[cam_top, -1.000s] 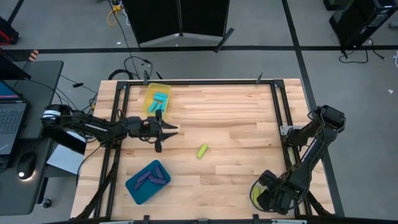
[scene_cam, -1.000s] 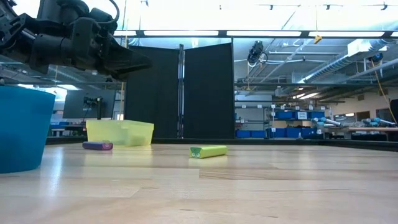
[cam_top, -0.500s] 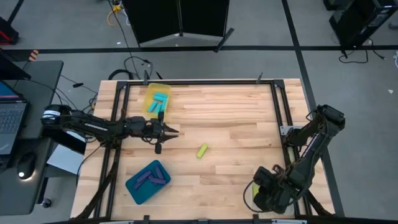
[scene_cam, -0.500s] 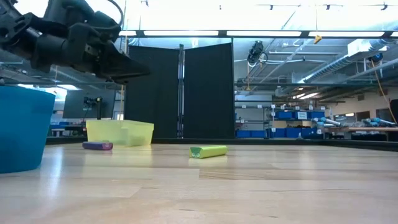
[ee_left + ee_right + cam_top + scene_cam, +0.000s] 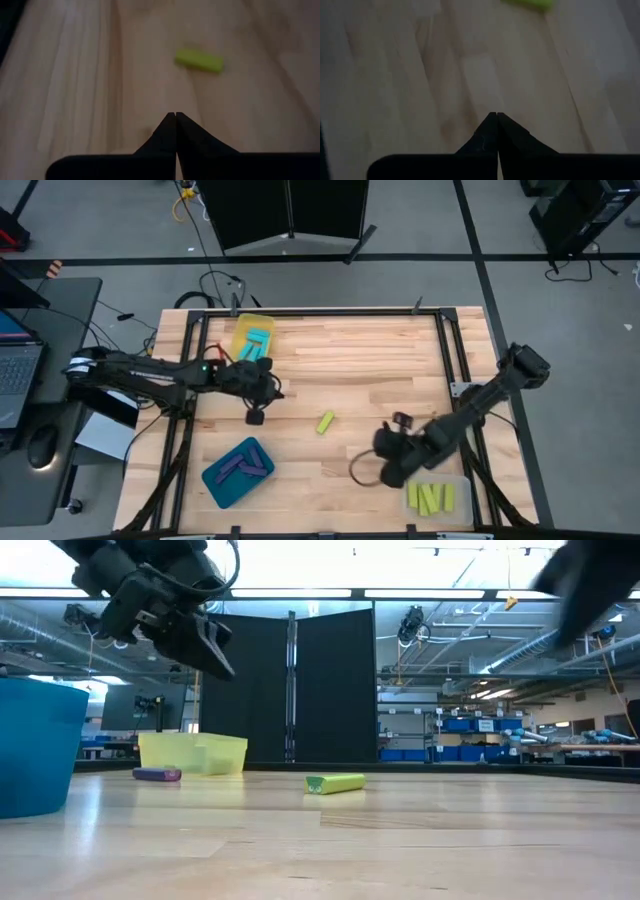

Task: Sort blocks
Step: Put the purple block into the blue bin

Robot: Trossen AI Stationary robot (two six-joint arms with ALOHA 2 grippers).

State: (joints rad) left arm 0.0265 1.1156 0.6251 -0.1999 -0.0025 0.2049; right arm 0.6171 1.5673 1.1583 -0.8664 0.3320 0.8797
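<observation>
Where clear tray (image 5: pixel 462 498) sits, yellow-green blocks (image 5: pixel 429 498)

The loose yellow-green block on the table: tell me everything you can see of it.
The yellow-green block is a small oblong bar, plain and smooth-looking, likely plastic. It lies flat on the bare wooden table near the middle, alone, at a slant in the high view. Nothing touches it but the table. The left gripper sits off to one side of it, the right gripper to the other; both are shut and empty.

No readable text, label or number anywhere.
</observation>
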